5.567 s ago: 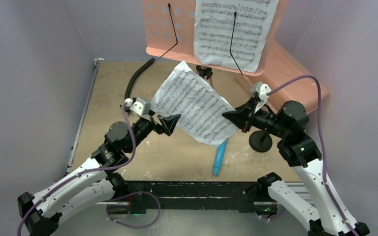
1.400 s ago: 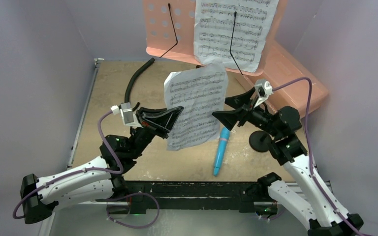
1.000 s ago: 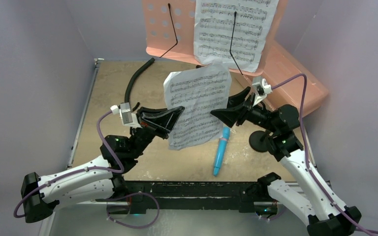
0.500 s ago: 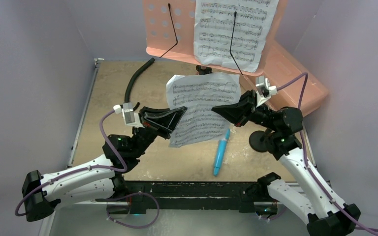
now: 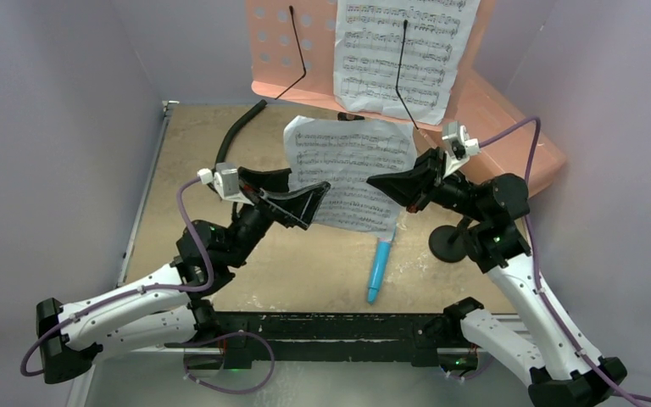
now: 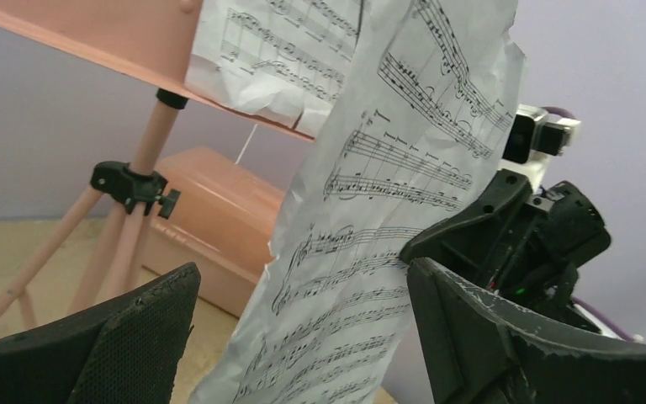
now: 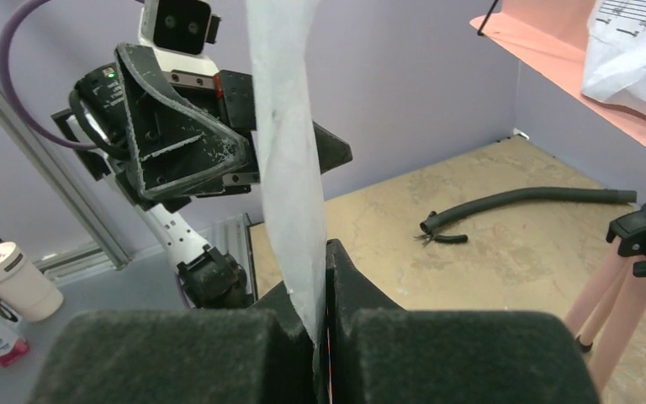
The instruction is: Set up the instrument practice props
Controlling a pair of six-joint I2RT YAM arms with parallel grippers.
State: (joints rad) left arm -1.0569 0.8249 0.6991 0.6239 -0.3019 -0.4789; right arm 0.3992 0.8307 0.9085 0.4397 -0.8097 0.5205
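loose sheet (image 5: 349, 170) midair | blue mic (image 5: 379, 270) lying flat | mic stand (image 5: 448, 244) upright

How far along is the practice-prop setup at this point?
Done: one page sits on the pink music stand. In hand: the second page, pinched by the right fingers; left fingers open. Left: placing that page, plus the blue microphone lying near the empty black stand.

On the tan tabletop (image 5: 195, 161) a curved black hose (image 5: 236, 136) lies far left and a blue toy microphone (image 5: 379, 271) near front, with a black round-base mic stand (image 5: 449, 244) just right of it.
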